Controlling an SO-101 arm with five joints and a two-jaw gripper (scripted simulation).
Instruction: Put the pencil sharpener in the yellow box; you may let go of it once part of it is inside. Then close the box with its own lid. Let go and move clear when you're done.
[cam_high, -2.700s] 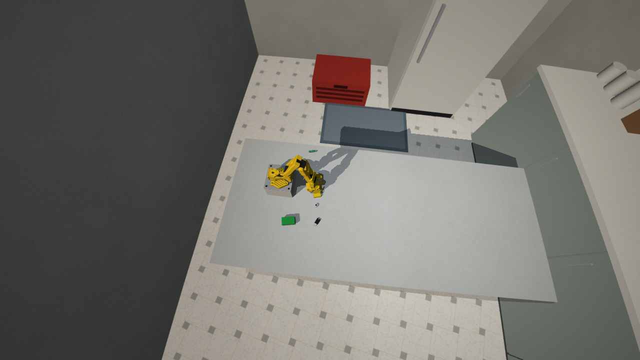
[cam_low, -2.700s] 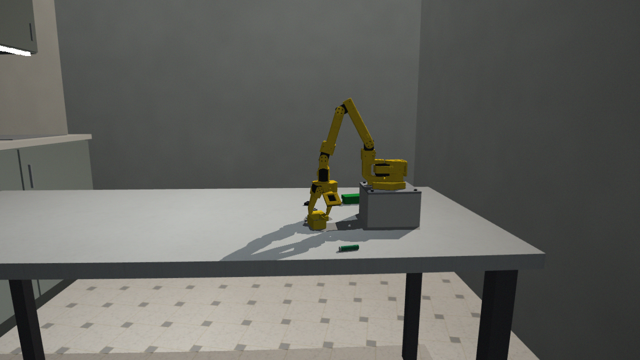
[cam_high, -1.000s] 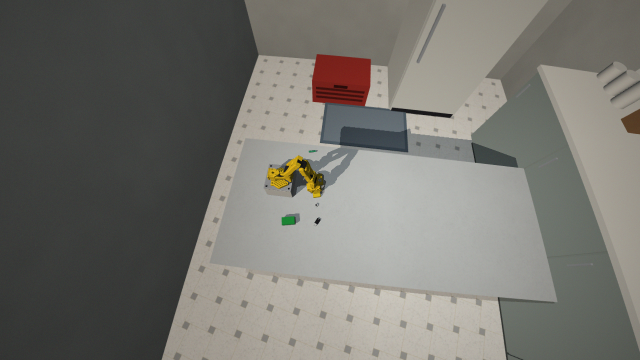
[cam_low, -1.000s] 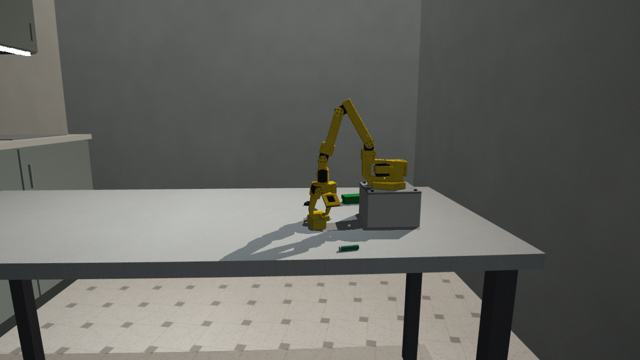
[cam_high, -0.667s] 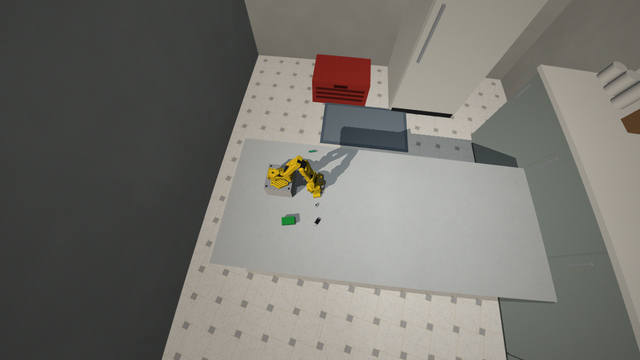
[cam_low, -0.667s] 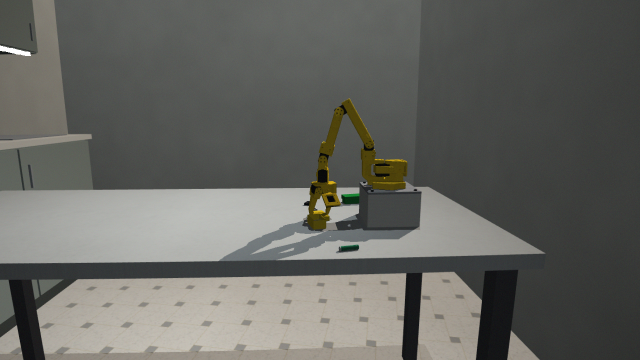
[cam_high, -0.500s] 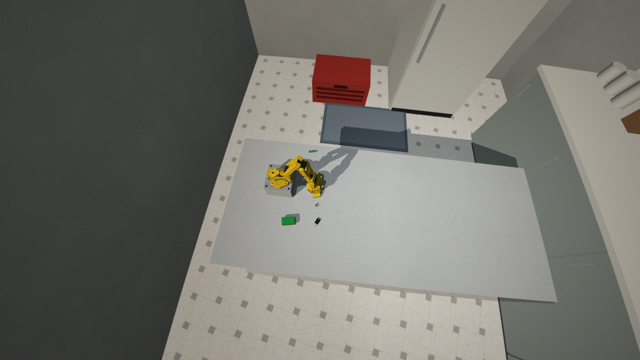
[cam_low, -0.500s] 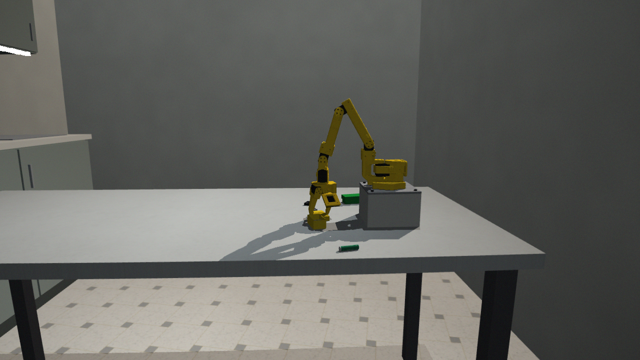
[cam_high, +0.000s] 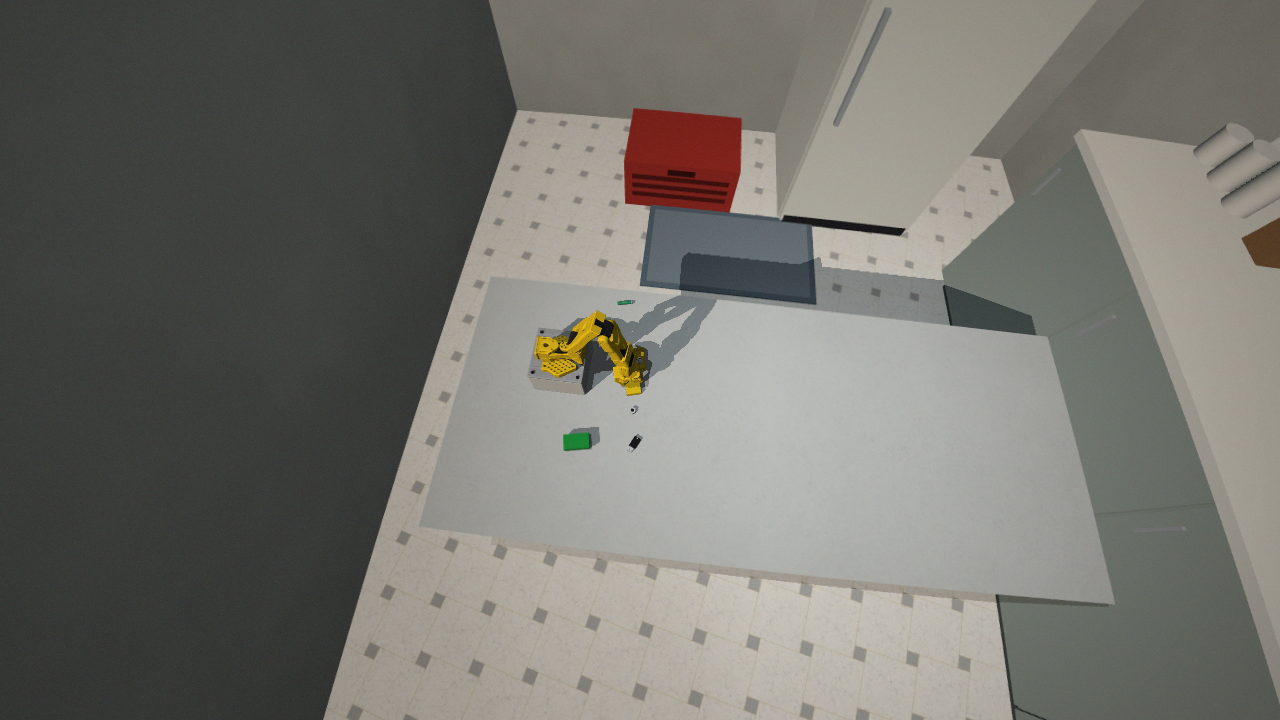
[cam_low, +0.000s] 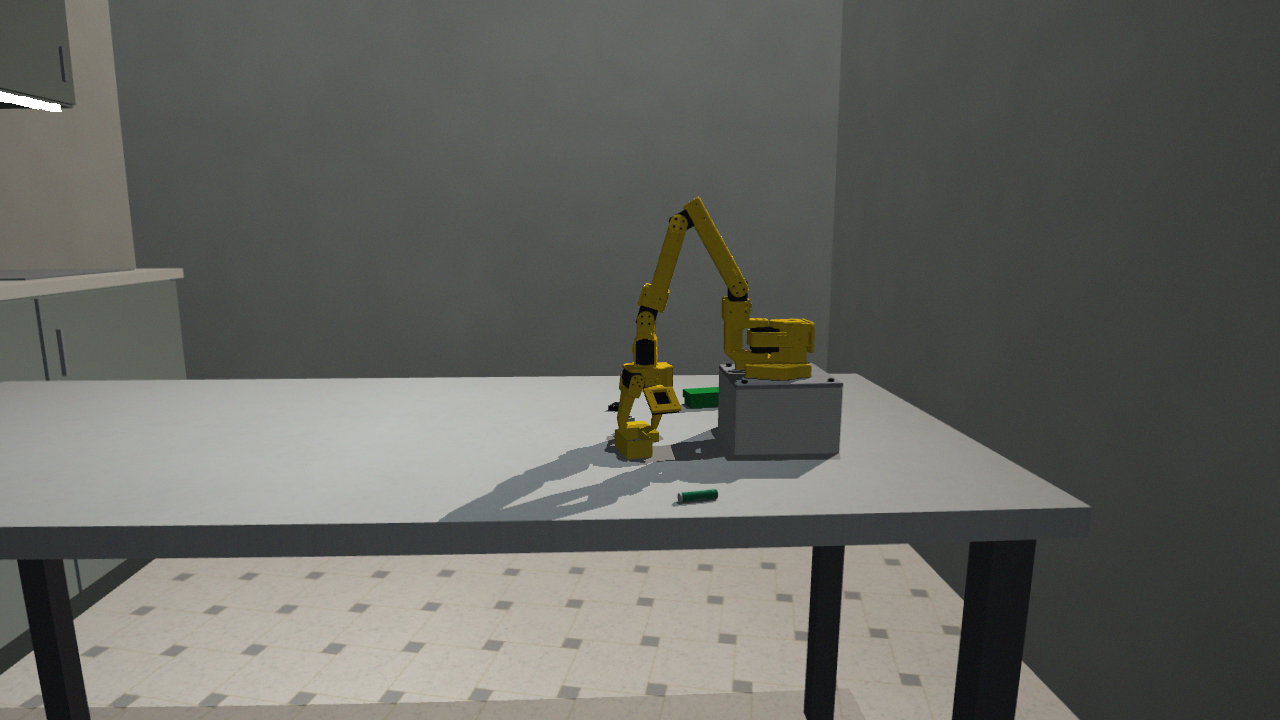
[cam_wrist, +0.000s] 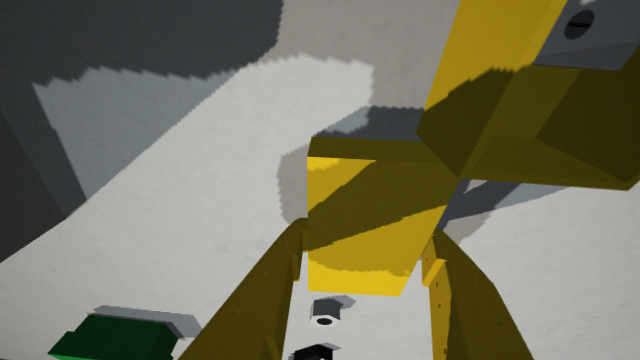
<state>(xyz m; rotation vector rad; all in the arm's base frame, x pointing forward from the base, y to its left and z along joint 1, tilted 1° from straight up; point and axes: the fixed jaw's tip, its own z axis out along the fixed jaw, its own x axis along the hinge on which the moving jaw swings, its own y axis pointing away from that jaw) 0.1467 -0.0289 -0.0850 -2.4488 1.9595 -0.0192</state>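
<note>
One pencil sharpener (cam_wrist: 325, 312), small and grey with a round hole facing up, lies on the desk (cam_high: 850, 429). It is outside the yellow box (cam_wrist: 365, 220), near it on the side away from the arm's base. In the wrist view it shows in the gap below the box's near edge, between the two fingers.

The gripper (cam_low: 637, 425) points down at the desk, and its fingers are clamped on the yellow box, one on each flank. From the side the box looks to sit at desk level; whether it touches the surface, cannot tell. A second yellow slab (cam_wrist: 525, 100) meets the box at its upper right corner in the wrist view; whether that is the lid, cannot tell.

Just past the sharpener is a small black item (cam_wrist: 312, 352), cut by the frame edge. A green block (cam_wrist: 115, 340) lies to the side, apart from both.

The arm stands on a grey base block (cam_low: 778, 416), near the box. A small green cylinder (cam_low: 697, 495) lies on its side on the desk, apart from the rest.
</note>
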